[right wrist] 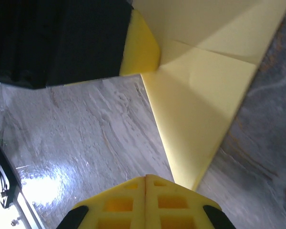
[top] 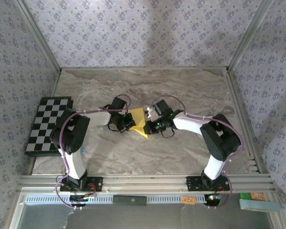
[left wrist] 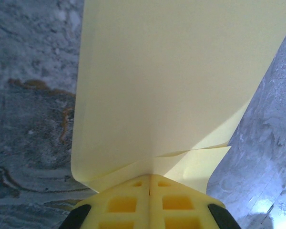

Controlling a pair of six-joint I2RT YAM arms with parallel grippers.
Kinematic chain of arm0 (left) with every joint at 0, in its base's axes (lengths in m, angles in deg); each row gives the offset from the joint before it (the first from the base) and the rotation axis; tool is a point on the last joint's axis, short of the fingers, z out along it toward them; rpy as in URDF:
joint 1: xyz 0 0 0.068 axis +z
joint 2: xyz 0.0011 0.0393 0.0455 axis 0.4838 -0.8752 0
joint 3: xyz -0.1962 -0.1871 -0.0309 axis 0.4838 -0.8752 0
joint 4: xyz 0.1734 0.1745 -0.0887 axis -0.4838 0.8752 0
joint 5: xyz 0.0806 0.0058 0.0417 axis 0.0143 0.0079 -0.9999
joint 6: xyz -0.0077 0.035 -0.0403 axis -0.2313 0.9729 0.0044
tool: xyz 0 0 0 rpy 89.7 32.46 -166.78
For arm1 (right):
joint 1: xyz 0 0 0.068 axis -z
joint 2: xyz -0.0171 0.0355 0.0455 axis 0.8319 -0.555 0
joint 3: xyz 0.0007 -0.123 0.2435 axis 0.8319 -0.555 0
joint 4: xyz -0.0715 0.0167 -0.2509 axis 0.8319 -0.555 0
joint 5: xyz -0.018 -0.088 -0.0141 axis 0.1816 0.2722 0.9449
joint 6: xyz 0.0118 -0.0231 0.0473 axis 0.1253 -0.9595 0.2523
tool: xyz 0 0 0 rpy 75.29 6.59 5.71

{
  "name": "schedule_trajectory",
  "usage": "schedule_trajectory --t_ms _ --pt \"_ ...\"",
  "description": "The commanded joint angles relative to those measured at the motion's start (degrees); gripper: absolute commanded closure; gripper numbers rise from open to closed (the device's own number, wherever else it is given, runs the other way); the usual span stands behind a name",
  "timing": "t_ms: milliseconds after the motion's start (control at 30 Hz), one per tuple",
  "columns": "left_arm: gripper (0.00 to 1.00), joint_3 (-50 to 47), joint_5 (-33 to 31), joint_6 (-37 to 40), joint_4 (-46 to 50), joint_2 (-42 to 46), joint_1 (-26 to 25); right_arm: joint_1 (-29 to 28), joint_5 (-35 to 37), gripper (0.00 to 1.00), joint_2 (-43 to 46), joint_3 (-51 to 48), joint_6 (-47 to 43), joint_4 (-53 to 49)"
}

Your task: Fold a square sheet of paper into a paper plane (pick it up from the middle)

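Yellow paper (top: 138, 123) clamped in left pincer (left wrist: 149, 177); right pincer (right wrist: 146, 177) closed alongside; elbows bent

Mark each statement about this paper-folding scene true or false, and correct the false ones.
1. The square sheet of paper sits between the left gripper and the right gripper. True.
2. The left gripper stands wide open. False: its fingers are shut on the paper's edge.
3. The checkered board lies on the left part of the table. True.
4. The paper is flat and uncreased. False: it shows folds.
5. The paper rests on the checkered board. False: it is apart from it, near the table's middle.
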Motion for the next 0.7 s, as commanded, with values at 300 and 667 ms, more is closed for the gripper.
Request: schedule_trajectory --t_ms 300,667 --pt "0.97 0.59 -2.97 1.10 4.69 -1.75 -0.01 -1.05 2.52 1.00 -6.98 3.23 0.43 -2.70" --pt "0.90 0.38 -1.28 5.82 -2.28 6.27 -0.44 -1.22 5.17 1.00 -9.23 3.47 0.43 -6.26"
